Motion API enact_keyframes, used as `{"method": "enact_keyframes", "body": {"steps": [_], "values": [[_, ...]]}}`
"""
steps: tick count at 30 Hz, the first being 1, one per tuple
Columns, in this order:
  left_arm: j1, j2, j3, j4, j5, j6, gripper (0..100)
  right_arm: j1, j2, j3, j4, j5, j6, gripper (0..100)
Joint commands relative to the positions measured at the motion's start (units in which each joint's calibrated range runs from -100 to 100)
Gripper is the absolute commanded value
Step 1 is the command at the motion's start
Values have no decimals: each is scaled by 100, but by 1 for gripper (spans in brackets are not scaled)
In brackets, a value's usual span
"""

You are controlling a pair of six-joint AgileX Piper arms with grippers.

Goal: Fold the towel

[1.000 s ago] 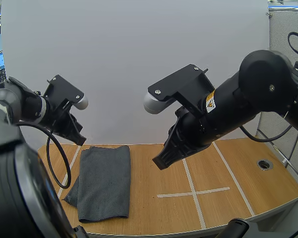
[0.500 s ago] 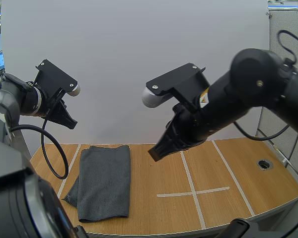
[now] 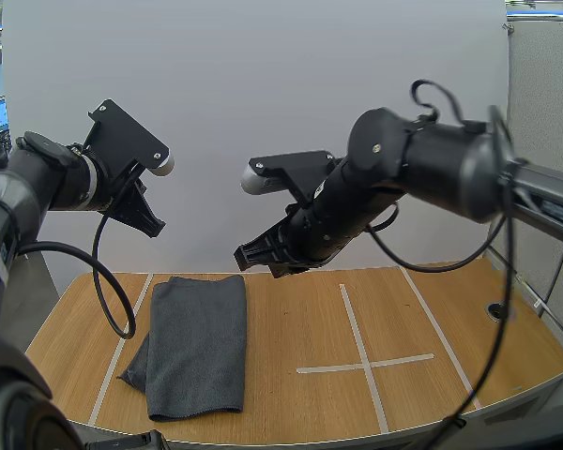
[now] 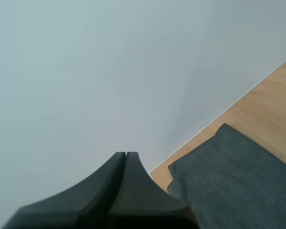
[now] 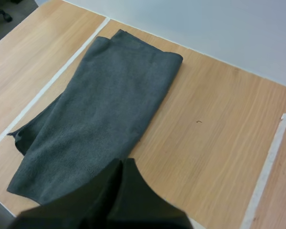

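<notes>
A dark grey towel (image 3: 195, 342) lies folded lengthwise on the left part of the wooden table (image 3: 291, 375), a lower layer sticking out at its left edge. My left gripper (image 3: 154, 225) is raised high above the towel's far left corner, fingers together as one wedge (image 4: 125, 162), the towel's (image 4: 233, 176) far end below it. My right gripper (image 3: 247, 259) hovers shut above the table just right of the towel's far end. Its closed tip (image 5: 121, 167) is high beside the towel's (image 5: 105, 109) right edge.
White tape lines (image 3: 364, 361) form a cross on the right half of the table, and another tape strip (image 3: 122, 342) runs along the towel's left side. A round grommet hole (image 3: 499, 309) sits near the right edge. A white wall stands behind the table.
My right arm has swung left and stretched out, its gripper now nearer the towel's far end. My left gripper has risen higher. The towel has not moved.
</notes>
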Motion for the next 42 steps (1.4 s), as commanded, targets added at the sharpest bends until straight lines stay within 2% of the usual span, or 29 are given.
{"method": "enact_keyframes", "body": {"steps": [1,4,8,15,18,20,21,26,28,35,42], "values": [[-22,-194,-26,-52,-119,51,0,-486,1033,21,920,-830,-452,0],[-22,-332,-26,-42,-119,51,0,-847,1620,21,2291,-744,-1401,0],[-22,-539,-26,-42,-119,51,0,-1132,2257,21,3416,-518,-2359,0],[-13,-652,-26,-42,-119,51,0,-1157,3282,21,4018,-485,-3077,0],[87,-948,-26,-42,-119,51,0,-1157,3743,21,4368,-205,-3434,0],[105,-1118,-26,-42,-119,51,0,-1157,3964,21,4498,-66,-3593,0],[55,-1210,-26,-42,-119,51,0,-1157,4068,21,4557,-26,-3639,3],[-113,-1282,-26,-42,-119,51,0,-1157,4698,21,4893,101,-4083,58],[-113,-1294,-26,-42,-119,51,0,-1157,4870,21,5048,187,-4257,68],[-98,-1293,-26,-42,-119,51,0,-1157,5374,-25,5775,662,-4755,70],[-98,-1293,-26,-42,-119,51,0,-1117,5715,-73,6066,692,-5051,70]]}}
